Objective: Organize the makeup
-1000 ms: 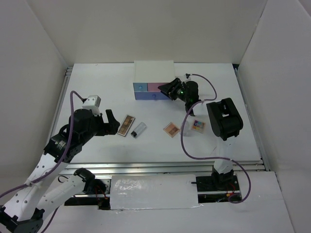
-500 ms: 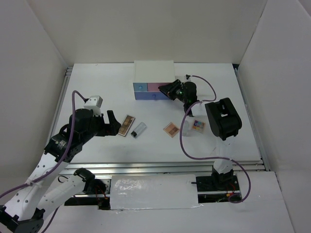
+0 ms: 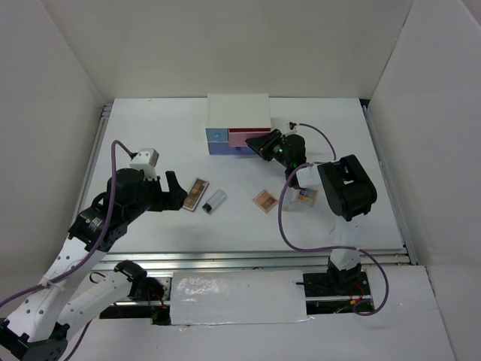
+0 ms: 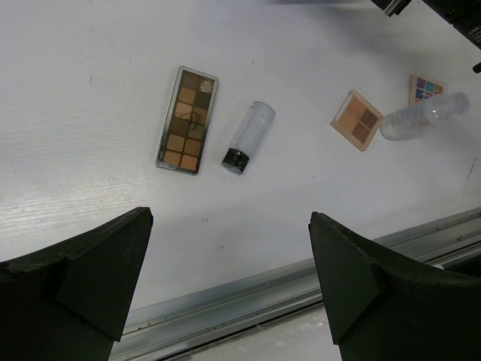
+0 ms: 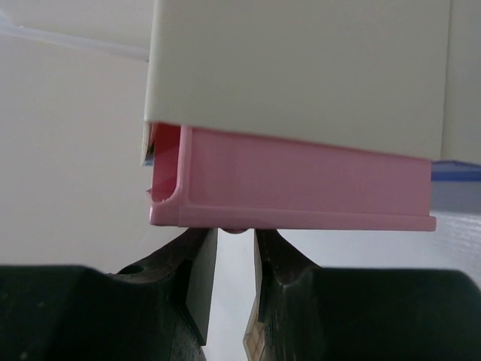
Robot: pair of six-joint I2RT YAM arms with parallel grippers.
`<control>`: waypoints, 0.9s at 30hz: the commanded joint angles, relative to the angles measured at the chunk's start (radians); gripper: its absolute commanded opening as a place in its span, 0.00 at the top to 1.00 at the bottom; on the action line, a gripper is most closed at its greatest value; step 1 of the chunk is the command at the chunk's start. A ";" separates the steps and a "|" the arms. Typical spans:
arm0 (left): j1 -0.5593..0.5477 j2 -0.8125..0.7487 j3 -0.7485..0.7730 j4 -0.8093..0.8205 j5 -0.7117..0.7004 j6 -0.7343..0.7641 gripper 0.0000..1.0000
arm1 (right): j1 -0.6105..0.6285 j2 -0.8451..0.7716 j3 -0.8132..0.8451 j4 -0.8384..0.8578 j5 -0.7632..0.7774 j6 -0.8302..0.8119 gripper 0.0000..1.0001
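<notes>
My right gripper [image 5: 235, 252] has slid the pink plastic drawer [image 5: 301, 180] out, pinching its knob [image 5: 235, 229]; left gripper [image 4: 229, 241] gapes empty; mid-frame makeup [image 3: 263, 200] lies unsorted

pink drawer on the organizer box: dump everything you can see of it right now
The pink drawer looks like smooth, glossy pink plastic with a thin lip along its front edge. It sits level, partly slid out of the white box, beside the blue drawer. Only a narrow strip of its inside is visible. The right gripper has its fingers closed around a small knob on the drawer's front; nothing else touches it.
</notes>
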 commanded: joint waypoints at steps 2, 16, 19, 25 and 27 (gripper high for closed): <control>0.003 -0.012 -0.005 0.034 0.008 0.019 0.01 | 0.011 -0.063 -0.055 0.094 0.001 0.008 0.77; 0.004 -0.018 -0.006 0.030 -0.001 0.013 0.00 | 0.033 -0.154 -0.234 0.205 -0.019 0.048 0.76; 0.003 -0.018 -0.008 0.030 -0.004 0.011 0.01 | 0.040 -0.177 -0.266 0.219 -0.013 0.051 0.76; 0.004 -0.023 -0.008 0.027 -0.009 0.008 0.00 | 0.054 -0.215 -0.300 0.214 -0.012 0.048 0.76; 0.004 -0.024 -0.010 0.027 -0.010 0.007 0.01 | 0.057 -0.220 -0.304 0.216 -0.016 0.049 0.74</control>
